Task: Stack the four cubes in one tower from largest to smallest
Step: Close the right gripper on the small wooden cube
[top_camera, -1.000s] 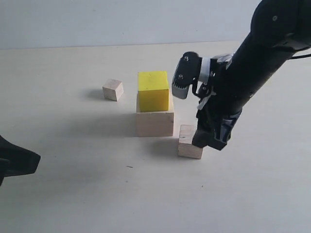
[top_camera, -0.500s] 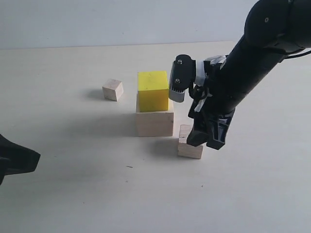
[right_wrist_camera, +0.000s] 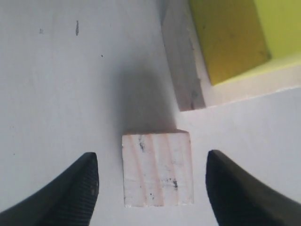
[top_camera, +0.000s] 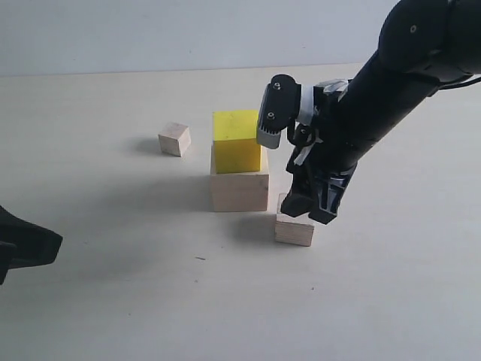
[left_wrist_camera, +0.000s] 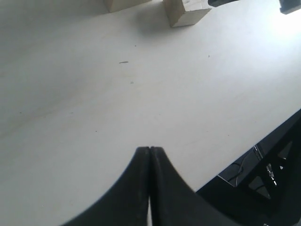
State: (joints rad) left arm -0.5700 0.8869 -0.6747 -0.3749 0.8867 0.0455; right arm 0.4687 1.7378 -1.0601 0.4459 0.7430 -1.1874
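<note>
End effector (top_camera: pixel 310 215) above speckled cube (right_wrist_camera: pixel 157 173), apparently clear

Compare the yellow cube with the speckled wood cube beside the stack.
The yellow cube is bright yellow and larger; the speckled wood cube is pale, smaller. The yellow cube sits on the large wood cube; the speckled wood cube stands on the table below the right gripper's open jaws. Both rest upright.

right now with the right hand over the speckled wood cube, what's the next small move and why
Probably lower the right hand a little further around the medium cube before closing. Its jaws stand open, one on each side of that cube with gaps showing, and the fingertips look still a little above its top. The yellow cube already sits on the large cube, so this one goes up next.
</note>
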